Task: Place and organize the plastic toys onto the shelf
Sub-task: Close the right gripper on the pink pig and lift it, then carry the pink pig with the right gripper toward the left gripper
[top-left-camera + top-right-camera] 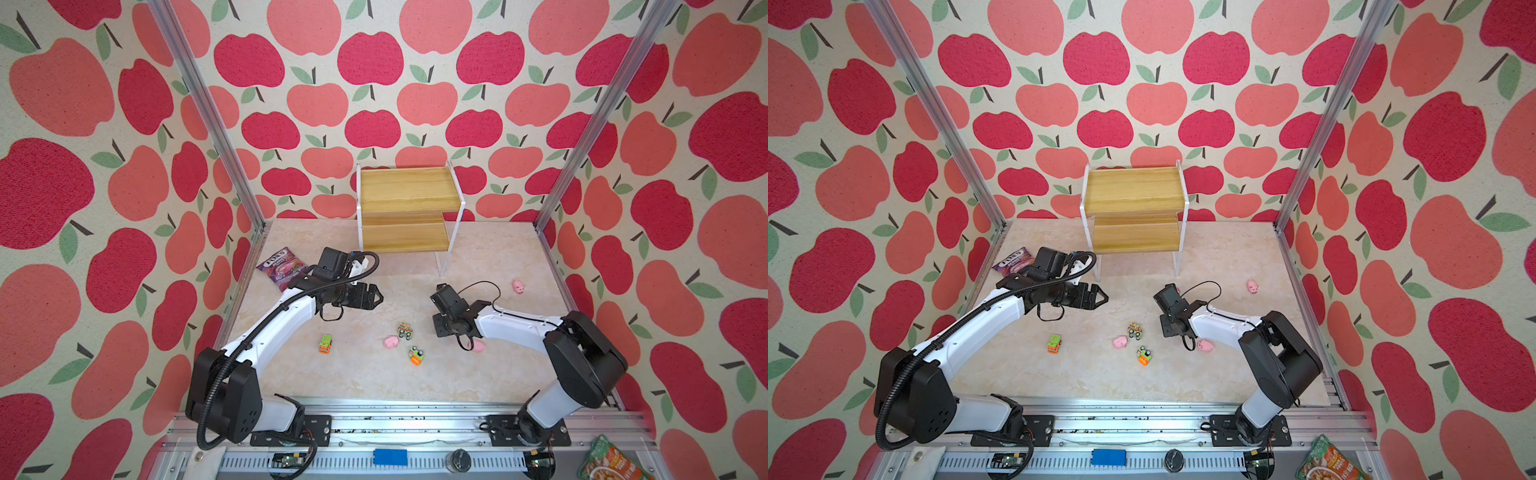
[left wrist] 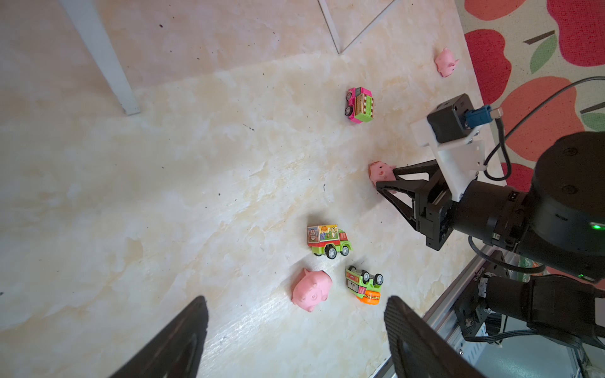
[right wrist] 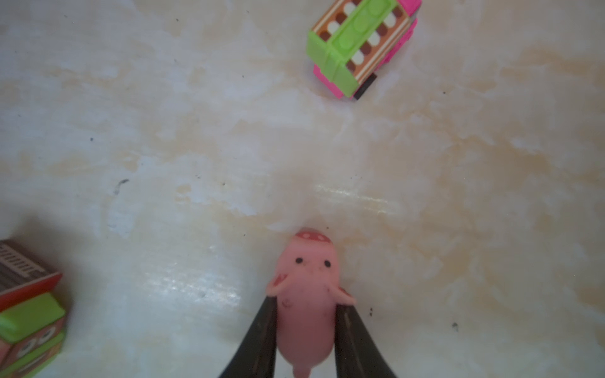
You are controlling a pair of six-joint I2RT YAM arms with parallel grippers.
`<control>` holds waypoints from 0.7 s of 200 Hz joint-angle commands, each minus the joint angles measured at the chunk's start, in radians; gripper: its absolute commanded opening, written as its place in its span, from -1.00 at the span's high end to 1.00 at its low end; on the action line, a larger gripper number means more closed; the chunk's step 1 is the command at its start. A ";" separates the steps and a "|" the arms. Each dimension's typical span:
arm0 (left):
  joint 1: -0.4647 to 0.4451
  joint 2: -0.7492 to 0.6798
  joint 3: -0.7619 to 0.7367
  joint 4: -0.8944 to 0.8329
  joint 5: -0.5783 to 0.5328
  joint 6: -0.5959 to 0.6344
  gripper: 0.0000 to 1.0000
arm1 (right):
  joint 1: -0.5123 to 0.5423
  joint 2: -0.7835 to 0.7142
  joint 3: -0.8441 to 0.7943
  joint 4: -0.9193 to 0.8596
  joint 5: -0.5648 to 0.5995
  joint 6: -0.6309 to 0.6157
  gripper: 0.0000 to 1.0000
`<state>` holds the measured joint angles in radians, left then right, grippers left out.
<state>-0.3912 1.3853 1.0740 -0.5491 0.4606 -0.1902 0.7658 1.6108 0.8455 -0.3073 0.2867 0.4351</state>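
Note:
My right gripper (image 3: 307,304) is shut on a pink pig (image 3: 307,278) low over the marble floor; the left wrist view shows the same pig (image 2: 379,171) at the black fingertips. My left gripper (image 1: 379,297) hangs open and empty, left of centre. Loose on the floor lie three pigs (image 1: 391,342) (image 1: 478,346) (image 1: 518,286), a green truck (image 1: 404,330), an overturned green-orange car (image 1: 416,355) and an orange-green truck (image 1: 326,344). A pink vehicle (image 3: 360,45) stands just beyond the held pig. The shelf (image 1: 405,195) at the back holds nothing on either board.
A purple candy bag (image 1: 282,266) lies at the far left behind my left arm. The shelf's white legs (image 1: 444,262) reach onto the floor near the right gripper. Outside the front rail are a blue block (image 1: 390,457) and a snack pouch (image 1: 611,461).

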 commanded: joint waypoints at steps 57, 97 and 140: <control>0.158 -0.040 -0.007 -0.005 0.015 0.000 -0.74 | 0.078 -0.049 0.131 0.091 -0.180 -0.373 0.47; 0.259 -0.023 -0.004 -0.003 0.017 -0.026 -0.74 | 0.176 0.086 0.345 0.042 -0.255 -0.526 0.45; 0.316 0.017 0.004 -0.027 -0.059 -0.060 -0.73 | 0.248 0.295 0.522 0.026 -0.323 -0.596 0.42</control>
<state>-0.0952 1.3689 1.0737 -0.5495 0.4488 -0.2199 0.9855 1.8023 1.3064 -0.2405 0.0273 -0.0795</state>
